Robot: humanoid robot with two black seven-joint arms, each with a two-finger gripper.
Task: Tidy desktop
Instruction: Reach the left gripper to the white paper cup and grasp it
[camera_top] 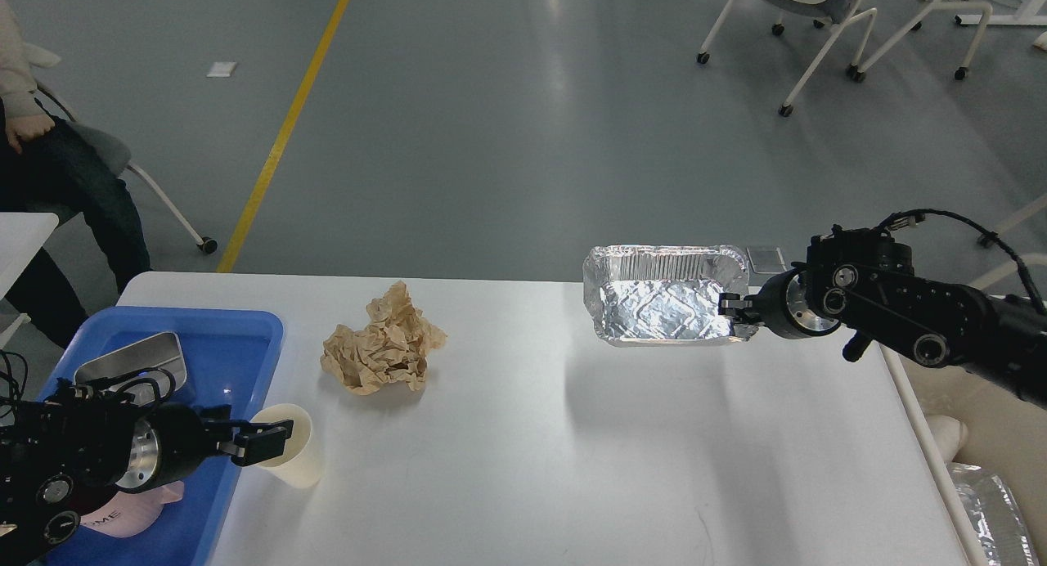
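Note:
The desktop (523, 435) is a large light grey-white tabletop. My right gripper (734, 306) is shut on the right rim of a foil tray (662, 304) and holds it tilted above the table's far right part. A crumpled brown paper (383, 345) lies left of the middle. My left gripper (258, 443) is at the rim of a cream paper cup (290, 460) that stands by the blue tray; its fingers straddle the near rim, and whether they grip the cup cannot be told.
A blue plastic tray (245, 337) at the left edge holds a metal box (135, 361) and a pink item (123, 517). A cream bin (981, 443) with foil inside stands right of the table. A seated person (49, 173) is at the far left; chairs (818, 18) stand behind.

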